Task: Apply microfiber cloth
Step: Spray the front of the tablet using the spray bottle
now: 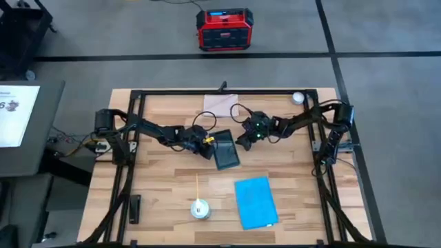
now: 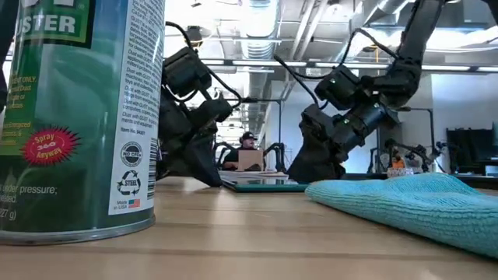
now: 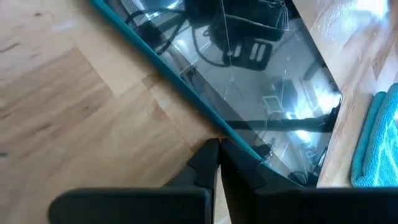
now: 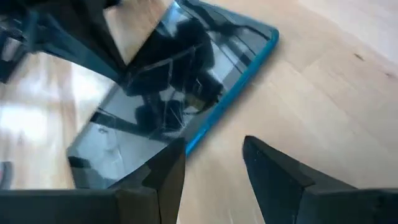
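Microfiber cloth (image 1: 255, 202) flat on the table's (image 1: 165, 193) near right part, long axis front to back and slightly tilted, well apart from both grippers, left gripper (image 3: 217, 163) pinched shut at tablet's (image 1: 226, 151) edge, right gripper (image 4: 214, 163) spread wide beside tablet's opposite edge, holding nothing.

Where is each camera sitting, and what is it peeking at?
High view: above, looking straight down at the wooden table, both arms, the bright sky-blue microfiber cloth.
Low view: table height, behind the green spray can, facing both arms.
Left wrist view: on the left arm, left gripper shut by the glossy black cracked tablet.
Right wrist view: right gripper open by it.
All four show the tablet.
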Tool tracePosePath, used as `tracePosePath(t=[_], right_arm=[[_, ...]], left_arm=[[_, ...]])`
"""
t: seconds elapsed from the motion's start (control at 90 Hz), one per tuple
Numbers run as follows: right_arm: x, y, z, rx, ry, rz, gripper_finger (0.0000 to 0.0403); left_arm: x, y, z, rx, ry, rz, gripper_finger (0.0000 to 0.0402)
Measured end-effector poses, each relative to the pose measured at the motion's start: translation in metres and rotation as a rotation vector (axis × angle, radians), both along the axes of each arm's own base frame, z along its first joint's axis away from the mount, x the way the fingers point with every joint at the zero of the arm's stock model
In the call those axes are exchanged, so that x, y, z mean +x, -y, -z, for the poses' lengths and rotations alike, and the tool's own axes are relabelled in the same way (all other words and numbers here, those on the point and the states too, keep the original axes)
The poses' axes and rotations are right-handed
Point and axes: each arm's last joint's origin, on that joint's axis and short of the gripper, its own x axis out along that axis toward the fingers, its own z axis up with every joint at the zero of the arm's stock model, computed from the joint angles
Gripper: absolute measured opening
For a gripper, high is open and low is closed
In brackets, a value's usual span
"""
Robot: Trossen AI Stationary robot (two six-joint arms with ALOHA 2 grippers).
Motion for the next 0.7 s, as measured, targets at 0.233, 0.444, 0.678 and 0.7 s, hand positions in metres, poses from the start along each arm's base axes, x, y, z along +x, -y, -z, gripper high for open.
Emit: tracePosePath(t=[0.233, 0.444, 0.678, 0.7], right_arm=[[0.007, -0.011, -0.003, 0.050, 0.015, -0.010, 0.0154], [0.012, -0.022, -0.006, 0.155, 0.065, -0.066, 0.0154], [0.018, -0.029, -0.008, 0.188, 0.055, -0.081, 0.0154], [0.017, -0.028, -0.007, 0.184, 0.045, -0.081, 0.0154]], left_arm=[[0.000, 0.000, 0.000, 0.002, 0.002, 0.001, 0.0000], [0.000, 0.000, 0.000, 0.010, 0.002, 0.006, 0.0000], [0.001, 0.000, 0.000, 0.012, 0.002, 0.009, 0.0000], [0.001, 0.000, 0.000, 0.013, 0.002, 0.009, 0.0000]])
